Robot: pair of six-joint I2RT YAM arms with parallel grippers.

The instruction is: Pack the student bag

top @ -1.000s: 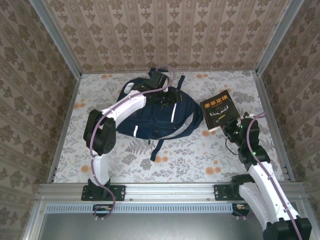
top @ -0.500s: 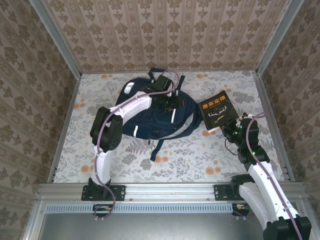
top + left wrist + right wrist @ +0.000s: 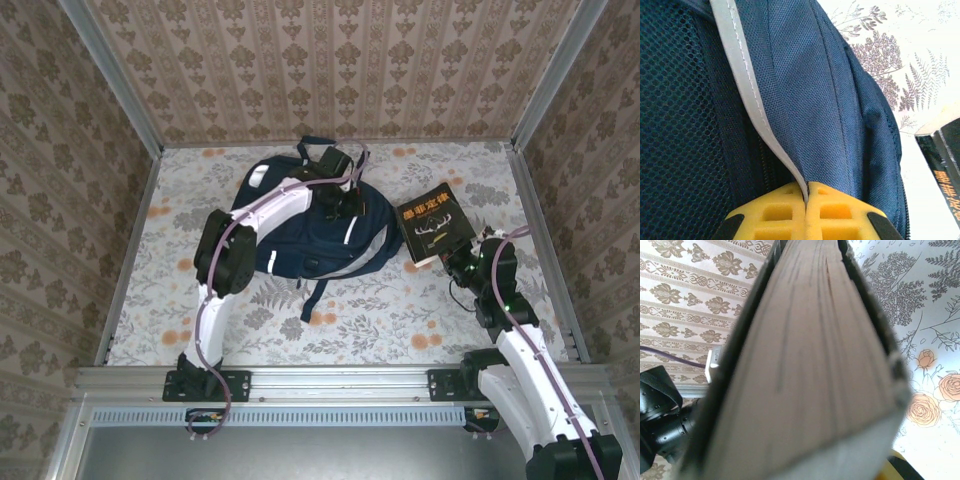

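left pincer (image 3: 806,195) pinching student bag (image 3: 300,240) stripe — right pincer (image 3: 453,262) clamped on black book (image 3: 430,220) beside bag

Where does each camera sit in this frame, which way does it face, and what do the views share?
Top external: above and behind the arms, looking down on the table, student bag and book; both arms, left tool and right tool show.
Left wrist: on the left arm, close against the bag's side; its yellow fingers pinch a grey stripe.
Right wrist: on the right arm, facing along the book's page edge toward the wall; one yellow finger shows.
Shared: the book appears in all three.
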